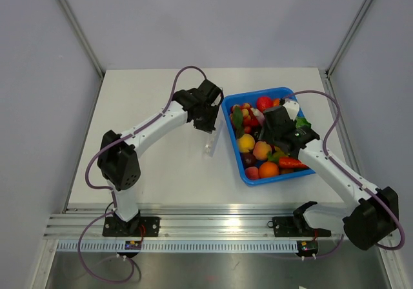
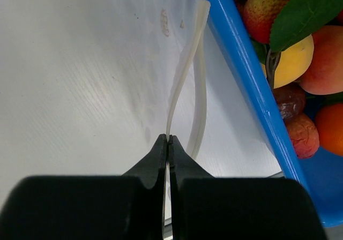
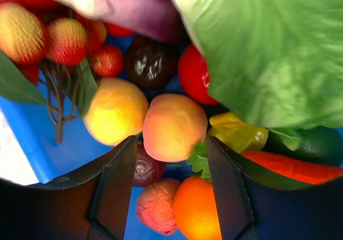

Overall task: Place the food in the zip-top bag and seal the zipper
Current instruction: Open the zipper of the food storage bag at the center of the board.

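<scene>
In the blue plastic tray [image 1: 232, 137] on the right of the white table [image 1: 148, 173], the right gripper [image 3: 171, 143] is hanging with its fingers spread. It is straddling a peach-coloured round fruit [image 3: 174, 126] without pinching it. That is looking like the wrong target. The food, a small glossy purple-black round fruit [image 3: 151, 62], is lying just beyond it, farther into the heap.

To pick well, this gripper should be shifting forward until the dark fruit is sitting centred between its fingers. It should then be lowering clear of the green cabbage leaf [image 3: 268, 52] (it is crowding in from the right) before closing.

Left of the tray, the left gripper [image 2: 169, 143] is pinching the edge of the small clear crinkly zip-top bag [image 2: 155, 63]. The bag's pale press-seal strip [image 2: 184, 76] is gaping in a loop, and that mouth should be facing the tray.

Counting now:
- one table
- one tray
- two grippers
- one cabbage leaf
- one bag
- one peach-coloured fruit
- one yellow-orange round fruit [image 3: 115, 110]
- one orange round fruit [image 3: 195, 210]
- two dark purple fruits
- at least three bumpy red fruits [image 3: 67, 39]

The rest is overlapping too much for counting.
</scene>
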